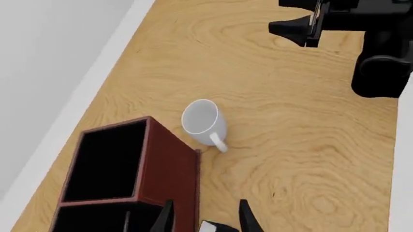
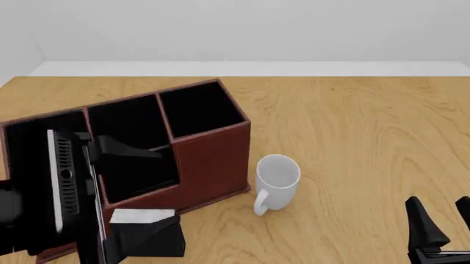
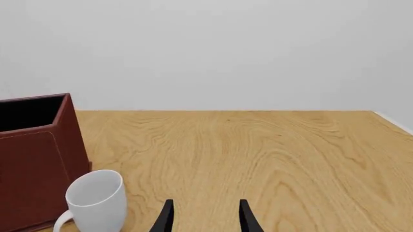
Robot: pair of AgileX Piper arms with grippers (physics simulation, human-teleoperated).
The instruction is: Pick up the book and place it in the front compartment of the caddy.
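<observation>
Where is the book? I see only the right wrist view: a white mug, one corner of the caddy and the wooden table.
Observer: In the front view the book is at the near end of the caddy, low on the left and beside the left arm. That is outside your frame.
Operator: Does the left gripper hold it?
Observer: In the left wrist view the book's edge shows between the fingers of the left gripper. I cannot tell whether they clamp it.
Operator: Is anything inside the caddy?
Observer: The two far cells show only black insides. The left arm hides most of the near ones.
</observation>
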